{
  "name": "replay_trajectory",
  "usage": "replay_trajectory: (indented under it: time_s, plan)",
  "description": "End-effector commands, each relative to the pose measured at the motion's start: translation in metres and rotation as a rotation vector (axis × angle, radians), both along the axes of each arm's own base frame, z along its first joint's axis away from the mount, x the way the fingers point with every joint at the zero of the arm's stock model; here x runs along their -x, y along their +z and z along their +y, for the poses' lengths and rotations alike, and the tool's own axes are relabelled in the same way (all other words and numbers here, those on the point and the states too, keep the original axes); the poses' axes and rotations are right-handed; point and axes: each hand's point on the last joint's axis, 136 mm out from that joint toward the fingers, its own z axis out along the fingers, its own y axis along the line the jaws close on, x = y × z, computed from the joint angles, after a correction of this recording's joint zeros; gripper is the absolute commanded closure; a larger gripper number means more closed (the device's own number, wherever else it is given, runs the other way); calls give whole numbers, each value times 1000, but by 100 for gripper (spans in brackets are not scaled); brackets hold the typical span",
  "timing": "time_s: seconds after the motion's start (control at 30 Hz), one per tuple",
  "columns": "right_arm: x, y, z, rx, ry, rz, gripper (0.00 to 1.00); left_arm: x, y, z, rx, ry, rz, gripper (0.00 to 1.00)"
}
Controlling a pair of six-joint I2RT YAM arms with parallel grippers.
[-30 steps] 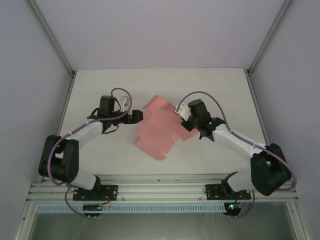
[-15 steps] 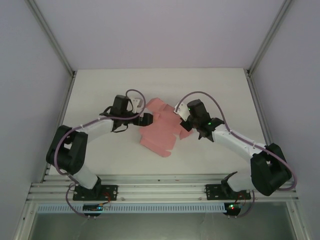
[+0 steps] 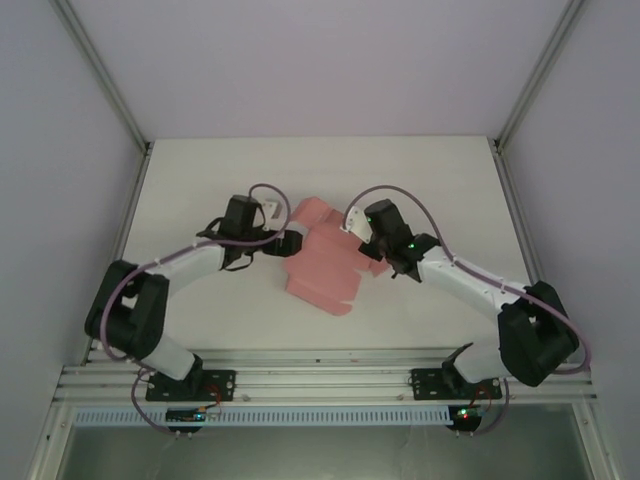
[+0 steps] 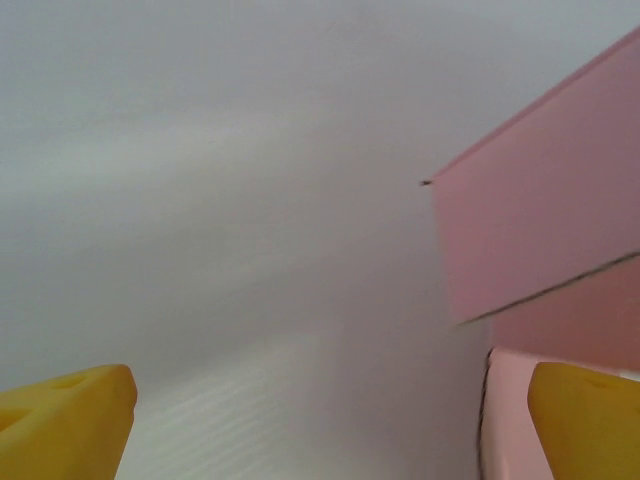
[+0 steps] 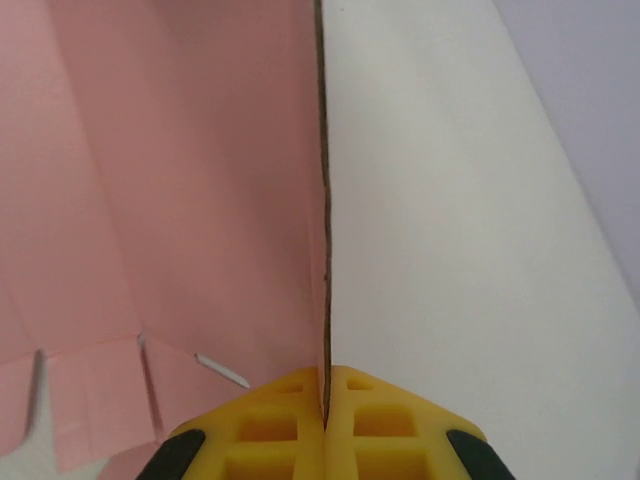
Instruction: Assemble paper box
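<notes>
Top external, centre: right gripper (image 3: 362,232) pinches the pink die-cut paper sheet's (image 3: 325,265) right edge, seemingly steadying it for the wide-open left gripper (image 3: 292,243) alongside.

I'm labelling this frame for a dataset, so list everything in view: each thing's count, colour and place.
paper box: one, pink, a die-cut sheet with flaps, partly raised, mid-table between the two grippers
table: one, white, under the sheet and arms
walls: three, pale lilac, behind and on both sides of the table
rail: one, silvery metal, along the table's near edge, carrying both arm bases
left arm: one, white and black, reaching in from the near left
right arm: one, white and black, reaching in from the near right
left gripper: one, yellow fingers, open, at the sheet's left edge
right gripper: one, yellow fingers, shut on the sheet's right edge
</notes>
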Motion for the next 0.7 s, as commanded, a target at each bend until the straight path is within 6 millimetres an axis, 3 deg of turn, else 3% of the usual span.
replay_trajectory:
  time_s: [0.0,0.23,0.4,0.53,0.67]
  plan:
    - [-11,14,-5,154,2,-68,100,8,15,21,20,43,-23,1]
    - [-25,8,12,372,42,-201,100,11,22,61,-27,168,-53,0]
    - [-41,7,21,492,35,-348,100,-6,13,83,10,295,-14,0]
    - [-38,-4,34,533,101,-397,100,-25,4,93,45,352,23,0]
    - [-30,-10,42,524,130,-424,100,-45,-4,86,50,329,39,0]
